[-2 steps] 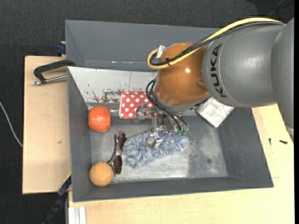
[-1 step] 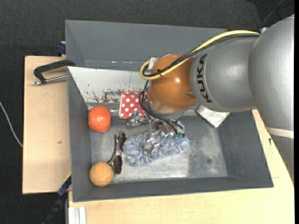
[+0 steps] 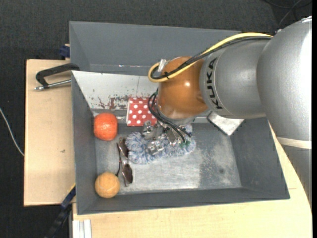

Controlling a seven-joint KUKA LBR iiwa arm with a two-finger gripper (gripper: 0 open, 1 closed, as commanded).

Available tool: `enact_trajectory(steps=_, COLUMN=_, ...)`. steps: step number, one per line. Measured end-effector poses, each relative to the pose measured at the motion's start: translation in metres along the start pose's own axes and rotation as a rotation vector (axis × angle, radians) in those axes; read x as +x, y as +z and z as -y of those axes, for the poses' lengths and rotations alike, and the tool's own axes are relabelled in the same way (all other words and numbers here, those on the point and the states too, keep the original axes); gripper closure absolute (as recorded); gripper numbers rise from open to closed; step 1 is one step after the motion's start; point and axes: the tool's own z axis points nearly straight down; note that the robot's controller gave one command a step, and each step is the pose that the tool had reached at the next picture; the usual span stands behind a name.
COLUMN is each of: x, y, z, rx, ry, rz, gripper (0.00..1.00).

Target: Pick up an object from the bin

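Grey arm (image 3: 247,78), tool (image 3: 161,135) over blue-grey cloth (image 3: 140,151), metal bin (image 3: 148,41), dark carpet (image 3: 34,14)

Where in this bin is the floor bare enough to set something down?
Bare floor lies right of the fuzzy blue-grey cloth, toward the front wall. The left is crowded: orange ball, tan ball, dark sunglasses, red white-dotted box; the gripper hangs over the cloth.

dark speckled floor (image 3: 34,19) (carpet-like)
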Motion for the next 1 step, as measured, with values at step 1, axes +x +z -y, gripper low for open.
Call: enact_trajectory(steps=1, x=0.0010, y=-0.0004, z=0.0002, rx=-0.001, ry=0.015, rz=0.001, gripper=1.00)
